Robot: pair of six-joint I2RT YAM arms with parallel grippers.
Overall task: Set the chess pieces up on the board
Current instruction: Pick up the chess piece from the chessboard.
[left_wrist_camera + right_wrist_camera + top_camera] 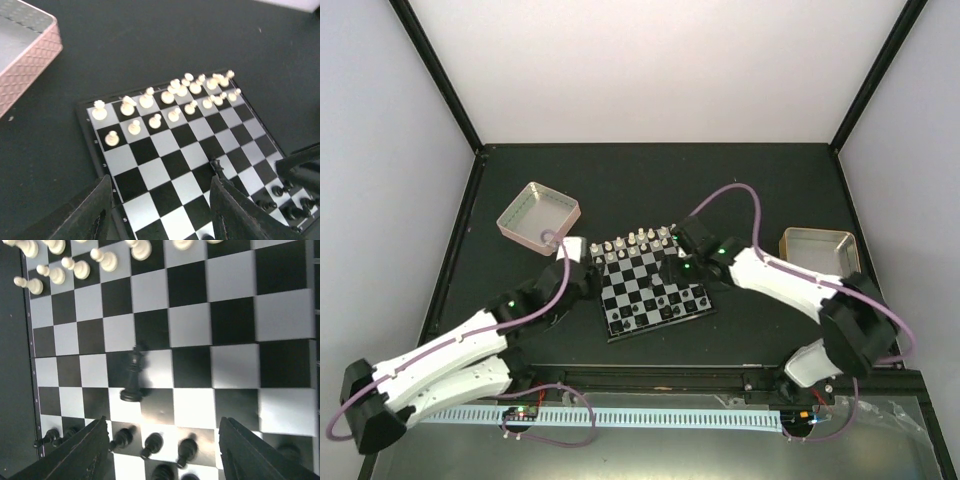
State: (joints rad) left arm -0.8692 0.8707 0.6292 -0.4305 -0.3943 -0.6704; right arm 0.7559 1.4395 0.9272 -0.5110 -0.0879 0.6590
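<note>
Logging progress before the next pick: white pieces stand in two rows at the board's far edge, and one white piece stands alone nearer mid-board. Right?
No. The lone piece nearer mid-board is black, as the right wrist view shows. The white pieces do stand in two rows at the board's far edge.

Even overhead light; silvery glare on the board (190,325), with both wrist views soft.

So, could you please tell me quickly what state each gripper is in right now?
Left gripper: open, holding nothing.
Right gripper: open, holding nothing.
</note>
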